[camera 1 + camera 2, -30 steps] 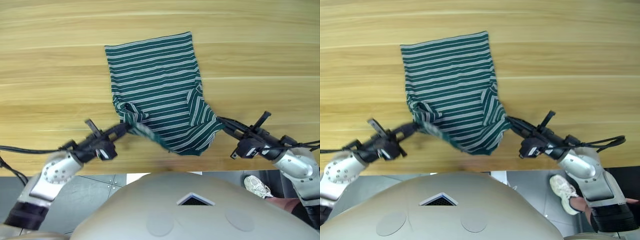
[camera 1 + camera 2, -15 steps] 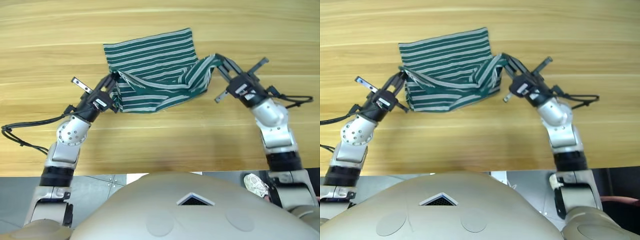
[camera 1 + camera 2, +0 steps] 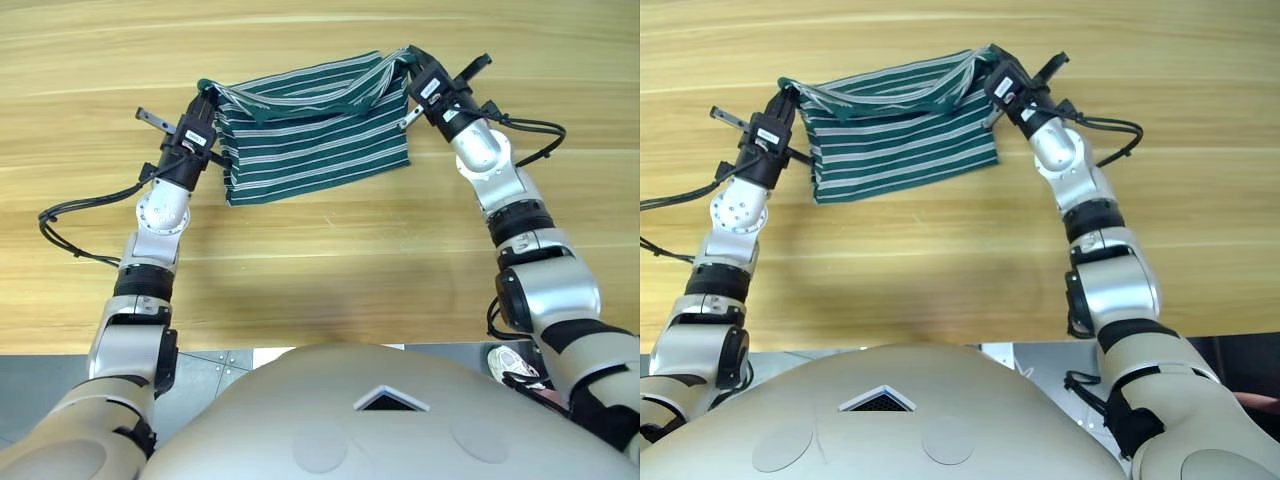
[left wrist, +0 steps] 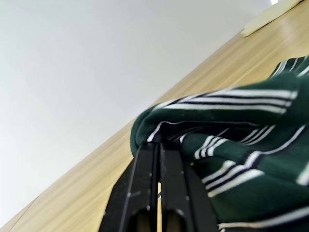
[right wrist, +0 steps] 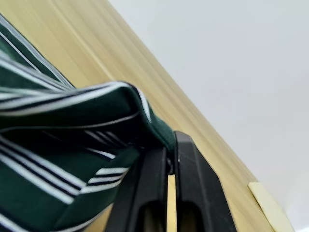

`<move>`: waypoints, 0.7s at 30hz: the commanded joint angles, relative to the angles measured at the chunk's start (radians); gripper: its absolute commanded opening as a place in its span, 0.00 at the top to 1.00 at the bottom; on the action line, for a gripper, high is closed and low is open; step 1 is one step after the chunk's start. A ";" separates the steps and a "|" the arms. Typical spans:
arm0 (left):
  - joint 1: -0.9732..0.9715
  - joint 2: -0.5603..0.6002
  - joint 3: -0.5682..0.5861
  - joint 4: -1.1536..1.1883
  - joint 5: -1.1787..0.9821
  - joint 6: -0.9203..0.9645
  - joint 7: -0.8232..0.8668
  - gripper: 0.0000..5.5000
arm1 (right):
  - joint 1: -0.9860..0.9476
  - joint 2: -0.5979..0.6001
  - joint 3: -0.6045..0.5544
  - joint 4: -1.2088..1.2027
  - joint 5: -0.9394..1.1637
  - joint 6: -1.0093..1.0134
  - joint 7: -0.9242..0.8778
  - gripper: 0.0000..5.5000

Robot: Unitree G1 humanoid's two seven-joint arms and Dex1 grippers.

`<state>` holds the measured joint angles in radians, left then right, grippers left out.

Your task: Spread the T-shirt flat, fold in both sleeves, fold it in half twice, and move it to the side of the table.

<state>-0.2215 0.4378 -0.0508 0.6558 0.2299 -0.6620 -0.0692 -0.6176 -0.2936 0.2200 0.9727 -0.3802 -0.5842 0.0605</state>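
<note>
On woodgrain table (image 3: 330, 270), striped T-shirt (image 3: 318, 152) folded rectangular.

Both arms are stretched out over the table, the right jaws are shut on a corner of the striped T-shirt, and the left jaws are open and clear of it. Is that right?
No. The left gripper is not open: its jaws are shut on the other corner of the T-shirt, as the left wrist view shows. The rest holds, right gripper included.
</note>
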 commanded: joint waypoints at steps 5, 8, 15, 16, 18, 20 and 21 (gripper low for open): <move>-0.089 -0.006 0.021 0.175 0.003 -0.018 0.039 0.99 | -0.132 0.052 0.035 0.164 -0.033 0.004 -0.056 1.00; -0.124 -0.012 0.022 0.238 0.005 -0.015 0.053 0.99 | -0.165 0.065 0.037 0.213 -0.043 0.027 -0.073 1.00; -0.233 -0.045 -0.023 0.411 0.045 -0.031 0.072 1.00 | -0.230 0.096 0.046 0.278 -0.054 0.079 -0.114 0.88; -0.246 -0.048 -0.023 0.428 0.042 -0.034 0.069 1.00 | -0.234 0.095 0.044 0.282 -0.051 0.083 -0.116 0.85; -0.274 -0.050 -0.024 0.463 0.041 -0.033 0.068 0.95 | -0.239 0.097 0.049 0.293 -0.055 0.092 -0.121 0.78; -0.299 -0.053 -0.023 0.495 0.040 -0.028 0.064 0.90 | -0.244 0.106 0.055 0.303 -0.061 0.103 -0.126 0.71; -0.316 -0.059 -0.020 0.515 0.033 -0.020 0.045 0.89 | -0.249 0.113 0.058 0.308 -0.064 0.112 -0.131 0.70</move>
<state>-0.4926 0.3888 -0.0698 1.1300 0.2694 -0.6969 -0.0049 -0.8338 -0.2022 0.2688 1.2639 -0.4316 -0.4972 -0.0580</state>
